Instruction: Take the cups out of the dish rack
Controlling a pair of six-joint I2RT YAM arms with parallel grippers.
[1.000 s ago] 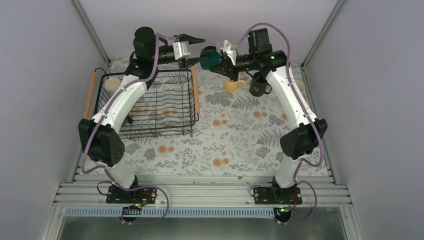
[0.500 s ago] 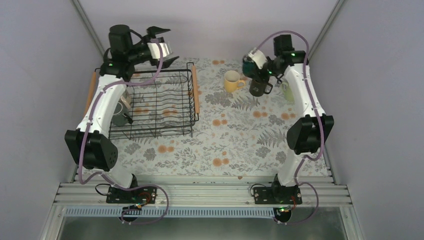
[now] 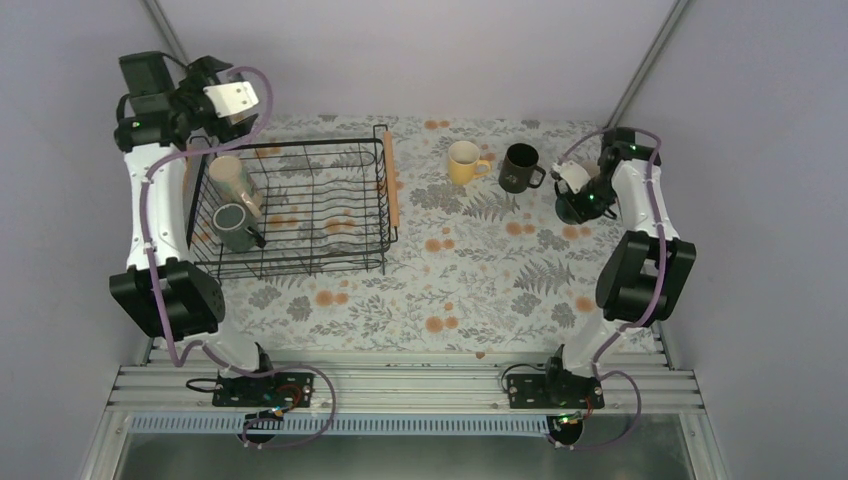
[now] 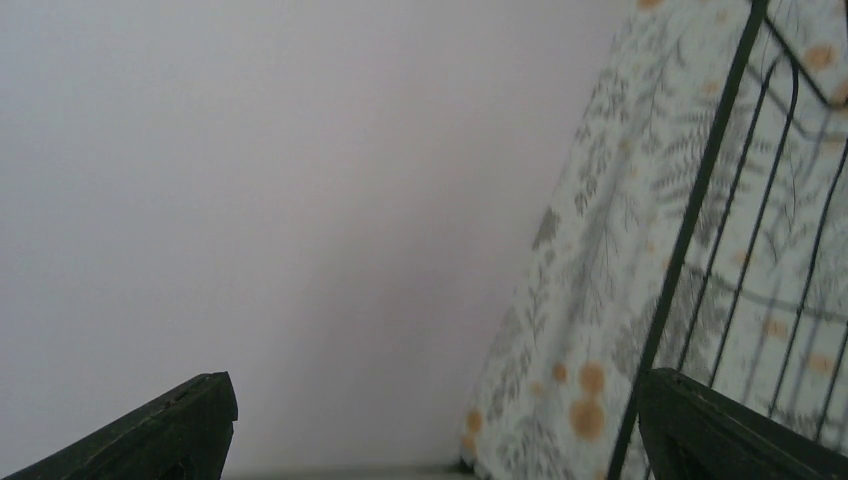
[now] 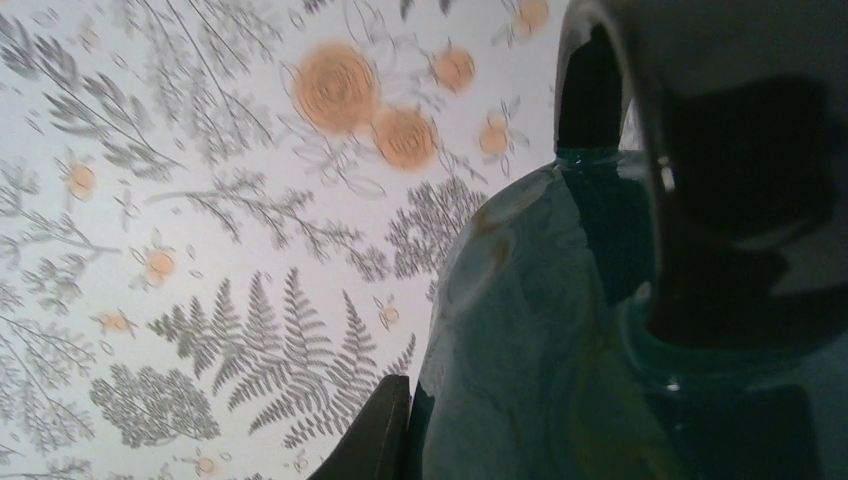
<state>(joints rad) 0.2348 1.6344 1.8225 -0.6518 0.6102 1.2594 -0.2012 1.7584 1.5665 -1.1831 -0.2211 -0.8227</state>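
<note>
Overhead view with both wrist views. The left gripper (image 4: 437,388) is hanging high by the far-left corner of the dish rack (image 3: 335,258). Its jaws are standing wide apart with nothing between them. Its camera is taking in mostly bare wall (image 4: 250,200), with the rack's black wire rising just beside one finger. The left arm is crossing over the rack's left wooden handle (image 3: 184,172) and hiding part of it. The right wooden handle (image 3: 392,190) is lying in plain sight.

Two cups are sitting inside the rack at its left end. The cream cup (image 3: 232,180) is leaning against the left wall. The grey-green cup (image 3: 232,226) is lying just nearer, showing its mouth to the overhead camera.

On the floral cloth (image 3: 450,285), right of the rack, the yellow cup (image 3: 463,162) and the black cup (image 3: 520,167) are standing upright, near each other but apart.

The right gripper (image 3: 573,194) is clamping the dark teal cup (image 5: 540,340) near the table's right edge, beside the black cup. One finger (image 5: 388,430) is pressing against the cup's side and the other is hidden behind it. Whether the cup's base is touching the cloth cannot be told, since the right wrist is covering it from above.
</note>
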